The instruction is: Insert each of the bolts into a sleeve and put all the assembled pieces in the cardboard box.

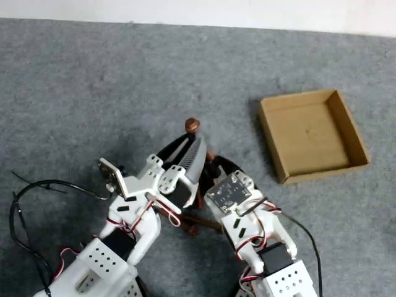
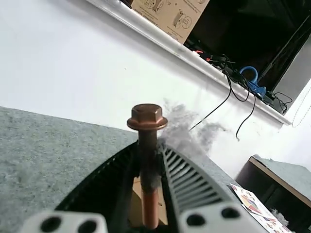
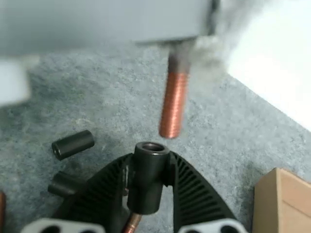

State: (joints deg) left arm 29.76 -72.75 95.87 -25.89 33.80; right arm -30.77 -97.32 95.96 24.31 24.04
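At the middle of the bench (image 1: 74, 80), towards its near edge, we find the left gripper (image 2: 149, 154) and the right gripper (image 3: 148, 162) almost meeting. The left gripper is clenched on a copper-coloured bolt (image 2: 147, 118), gripping it by the shank. The flanged hexagonal head stands clear of the jaws and points towards the far edge of the bench. The threaded end projects out of their other side. The right gripper is clenched on a black sleeve (image 3: 147, 179), held about midway along its length, with its open bore turned towards the bolt. We note in the right wrist view that the bolt's threaded tip lies just short of the sleeve's mouth and a little off its axis. The two are apart and the bolt is not entered. Two loose sleeves (image 3: 73, 144) lie on their sides on the bench beyond the right gripper, near each other but not touching. A copper-coloured piece (image 3: 131, 222) shows behind the held sleeve; we cannot tell what it is. The cardboard box (image 1: 312, 133) sits open-topped near the right edge of the bench, towards the far side, well apart from both grippers.
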